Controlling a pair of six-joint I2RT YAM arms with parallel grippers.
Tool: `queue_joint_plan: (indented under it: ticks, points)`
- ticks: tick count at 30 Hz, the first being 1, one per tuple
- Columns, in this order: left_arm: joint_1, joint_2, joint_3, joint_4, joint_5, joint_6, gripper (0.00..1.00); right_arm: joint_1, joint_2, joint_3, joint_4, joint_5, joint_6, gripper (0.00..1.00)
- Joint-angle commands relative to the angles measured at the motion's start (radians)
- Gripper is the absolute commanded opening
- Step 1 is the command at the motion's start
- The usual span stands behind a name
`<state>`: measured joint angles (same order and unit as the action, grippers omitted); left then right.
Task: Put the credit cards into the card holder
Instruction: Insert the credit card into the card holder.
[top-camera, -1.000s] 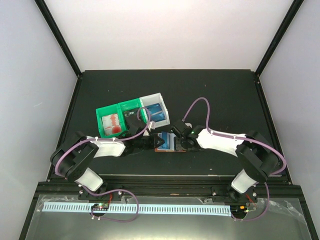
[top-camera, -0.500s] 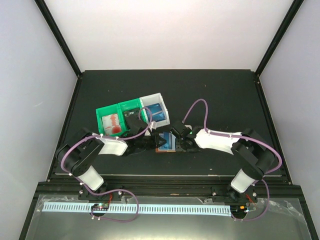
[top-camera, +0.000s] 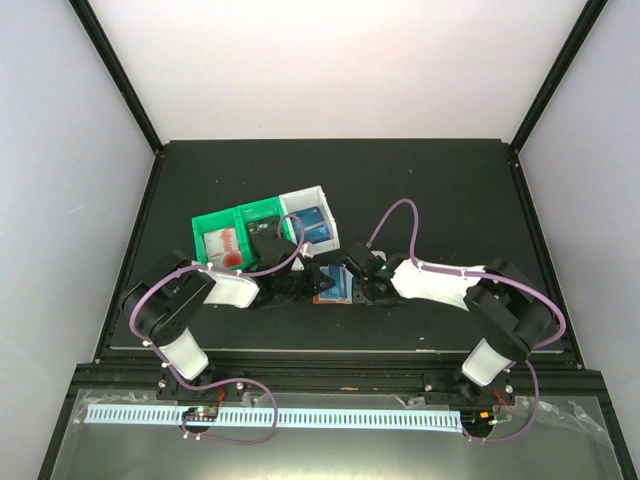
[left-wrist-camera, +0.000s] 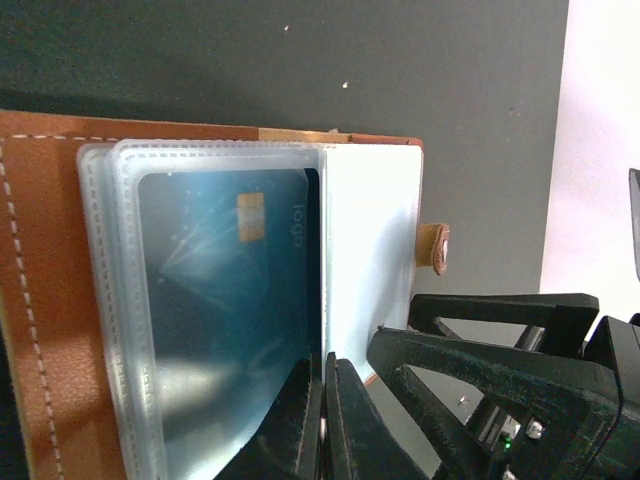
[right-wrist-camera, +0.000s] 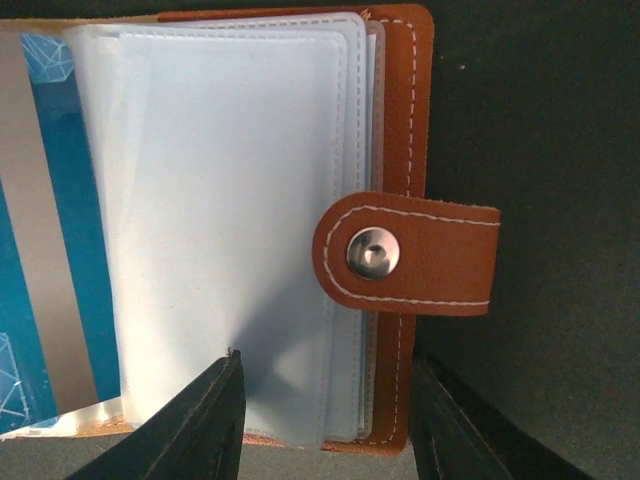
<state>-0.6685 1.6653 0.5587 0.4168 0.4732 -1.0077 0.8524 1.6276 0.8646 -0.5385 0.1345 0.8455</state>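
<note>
The reddish-brown card holder (top-camera: 333, 286) lies open on the black table between my two grippers. In the left wrist view its clear pockets (left-wrist-camera: 370, 230) fan out, and a blue credit card (left-wrist-camera: 225, 300) with a gold chip sits inside one pocket. My left gripper (left-wrist-camera: 326, 405) is shut at the edge of that pocket. In the right wrist view the holder's snap tab (right-wrist-camera: 410, 255) lies folded over the pockets. My right gripper (right-wrist-camera: 325, 420) is open and straddles the holder's near edge (right-wrist-camera: 300, 435). More blue cards lie in the white bin (top-camera: 312, 222).
A green bin (top-camera: 215, 222) left of the white bin holds red-and-white cards (top-camera: 226, 248) and dark cards (top-camera: 264, 240). The bins stand just behind the left gripper (top-camera: 300, 286). The right gripper's black fingers (left-wrist-camera: 500, 350) sit close beside the left one.
The left arm has swung to the right, toward the holder. The right gripper has hardly moved, and the holder has shifted a little to the right. Both grippers stay at the holder.
</note>
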Motion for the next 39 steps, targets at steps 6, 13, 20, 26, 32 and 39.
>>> queue_joint_plan:
  ticks: [6, 13, 20, 26, 32, 39]
  points:
    - [-0.009, 0.037, 0.024, 0.083, 0.090, -0.077, 0.02, 0.008, -0.008, -0.018, 0.027, -0.018, 0.018, 0.46]
    - [-0.009, 0.001, 0.023, 0.087, 0.109, -0.039, 0.02, 0.008, -0.012, -0.022, 0.033, -0.021, 0.024, 0.44]
    - [-0.009, 0.001, 0.017, 0.042, 0.073, -0.037, 0.02, 0.007, -0.009, -0.024, 0.037, -0.023, 0.027, 0.44]
    - [-0.008, 0.007, 0.003, -0.015, 0.023, -0.060, 0.01, 0.008, -0.007, -0.028, 0.040, -0.024, 0.033, 0.44]
    - [-0.009, 0.021, -0.002, 0.004, 0.032, -0.087, 0.02, 0.007, -0.007, -0.029, 0.043, -0.025, 0.036, 0.43]
    - [-0.008, -0.047, -0.036, -0.051, -0.037, -0.100, 0.02, 0.008, 0.001, -0.030, 0.050, -0.029, 0.041, 0.43]
